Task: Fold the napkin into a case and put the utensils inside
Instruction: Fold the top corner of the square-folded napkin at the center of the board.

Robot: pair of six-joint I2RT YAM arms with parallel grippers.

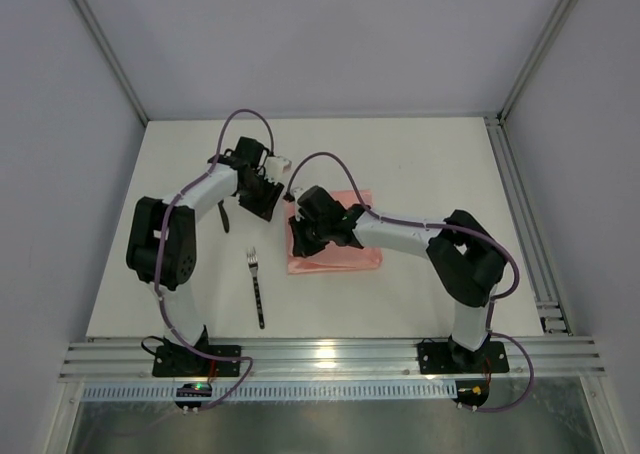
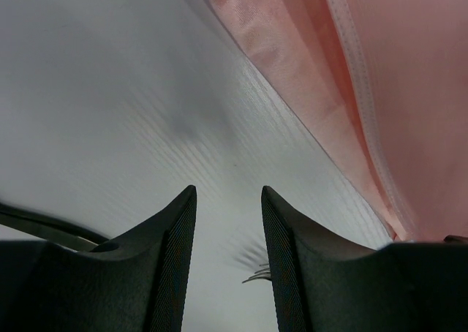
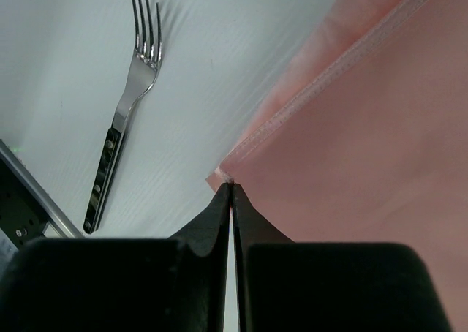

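The pale-pink napkin [image 1: 350, 257] lies folded into a layered rectangle at the table's middle. Whether it forms the case I cannot tell. My right gripper [image 3: 231, 183] is shut on the napkin's [image 3: 365, 127] near left corner, low over the table. A hemmed edge runs diagonally away from the pinch. My left gripper [image 2: 228, 193] hovers open just left of the napkin [image 2: 409, 76], with the fork's tine tips in view between its fingers. The fork [image 1: 258, 286] lies free left of the cloth, tines pointing away, and appears again as the fork [image 3: 124, 112] in the right wrist view. The black knife [image 1: 224, 215] lies beside the left arm.
Grey walls enclose the white table [image 1: 420, 154] on three sides. A metal rail [image 1: 330, 356] runs along the near edge, and another rail [image 1: 520, 214] lines the right side. Purple cables loop over both arms.
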